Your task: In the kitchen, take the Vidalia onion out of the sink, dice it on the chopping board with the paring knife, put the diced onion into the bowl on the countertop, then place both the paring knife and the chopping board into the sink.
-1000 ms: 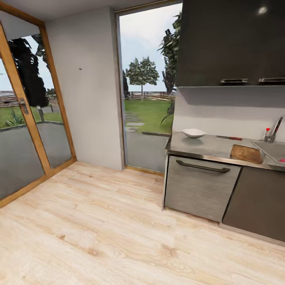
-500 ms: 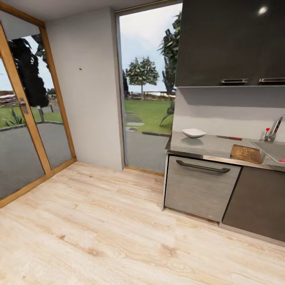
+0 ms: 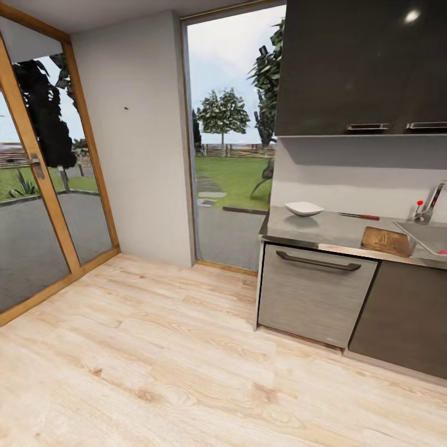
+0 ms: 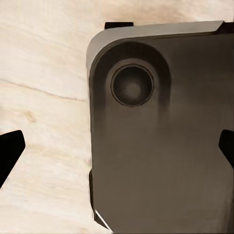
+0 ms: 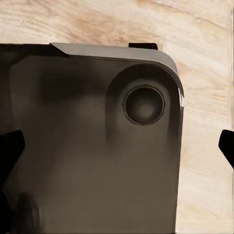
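bowl (image 3: 304, 208): 1 | chopping board (image 3: 386, 241): 1 | paring knife (image 3: 359, 216): 1 | sink (image 3: 428, 237): 1

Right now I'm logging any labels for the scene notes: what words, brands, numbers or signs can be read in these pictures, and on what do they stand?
None: no readable text shows anywhere.
Wall cabinets: glossy dark fronts, no lettering.
Chopping board, bowl, paring knife: plain, no marks.
Tap: a red knob, no label.
Dark robot base in the wrist views: no print.

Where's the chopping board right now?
In the head view the chopping board lies on the countertop at far right, just left of the sink, with the paring knife behind it.
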{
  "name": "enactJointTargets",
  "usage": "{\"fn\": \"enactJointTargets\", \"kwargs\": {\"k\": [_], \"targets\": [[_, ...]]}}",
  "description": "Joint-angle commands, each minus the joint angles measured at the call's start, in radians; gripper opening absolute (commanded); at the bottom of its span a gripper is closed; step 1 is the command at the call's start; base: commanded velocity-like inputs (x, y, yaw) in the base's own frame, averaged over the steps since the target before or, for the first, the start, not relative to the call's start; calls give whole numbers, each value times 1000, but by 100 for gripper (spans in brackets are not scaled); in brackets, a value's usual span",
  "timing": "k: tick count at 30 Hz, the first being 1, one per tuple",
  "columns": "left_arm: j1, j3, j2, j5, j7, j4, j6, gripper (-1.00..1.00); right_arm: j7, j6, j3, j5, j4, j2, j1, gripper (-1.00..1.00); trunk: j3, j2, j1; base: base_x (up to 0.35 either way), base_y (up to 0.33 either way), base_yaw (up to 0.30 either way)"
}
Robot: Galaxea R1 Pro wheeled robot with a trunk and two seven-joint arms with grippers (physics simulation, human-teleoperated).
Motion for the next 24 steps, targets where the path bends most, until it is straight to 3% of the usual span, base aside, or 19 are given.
{"fn": "enactJointTargets", "kwargs": {"k": [1, 2, 7, 8, 16, 24], "targets": [[0, 0, 6, 0, 0, -7, 0, 100, -1, -8, 1, 1, -6, -3, 0, 100, -1, 0, 0, 0, 0, 0], [0, 0, 8, 0, 1, -209, 0, 100, -1, -98, 1, 2, -82, -5, 0, 100, -1, 0, 0, 0, 0, 0], [-1, 0, 19, 0, 1, -299, 0, 100, -4, -132, 1, 2, -211, -23, 0, 100, -1, 0, 0, 0, 0, 0], [-2, 0, 25, 0, 0, -331, 0, 100, -5, -137, 0, 3, -282, -27, 0, 100, -1, 0, 0, 0, 0, 0], [-1, 1, 29, 7, -3, -412, 0, 100, -4, -142, -3, 1, -492, -30, 0, 100, -1, 0, 0, 0, 0, 0], [-1, 4, 31, 8, -4, -419, -2, 100, -2, -177, -3, -1, -497, -29, 0, 100, -1, 0, 0, 0, 0, 0]]}}
